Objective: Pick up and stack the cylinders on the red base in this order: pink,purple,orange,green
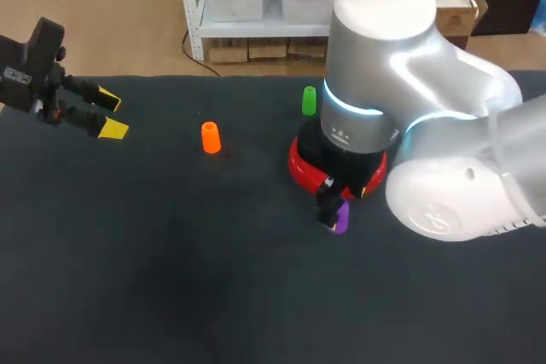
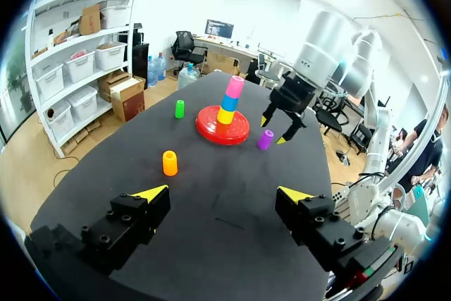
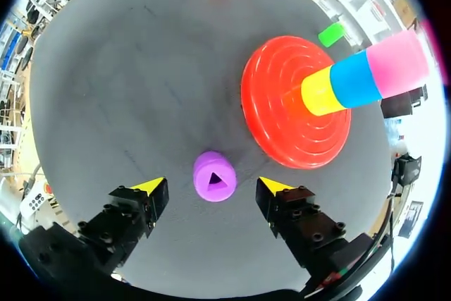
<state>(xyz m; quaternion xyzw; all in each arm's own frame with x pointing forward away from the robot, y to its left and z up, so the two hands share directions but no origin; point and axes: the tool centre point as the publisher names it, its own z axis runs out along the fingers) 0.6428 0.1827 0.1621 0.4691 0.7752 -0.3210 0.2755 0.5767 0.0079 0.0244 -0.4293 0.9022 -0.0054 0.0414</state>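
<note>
One purple cylinder [image 3: 214, 177], one orange cylinder [image 1: 210, 137] and one green cylinder [image 1: 309, 100] are standing loose on the bench [image 1: 171, 279]. Three stacked cylinders [image 3: 352, 79] are sitting on the red base [image 3: 278, 114]. The right gripper [image 3: 211, 185] and the left gripper [image 2: 222, 191] are gaping wide, holding nothing.

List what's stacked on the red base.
Three cylinders on the base: yellow at bottom, blue, pink on top. Base centre under them is hidden.

I find the dark table [image 1: 171, 279] bearing a red base [image 1: 299, 166] centre-right, an orange cylinder [image 1: 210, 137] to its left, a green cylinder [image 1: 309, 101] above and a purple cylinder [image 1: 340, 220] below.
</note>
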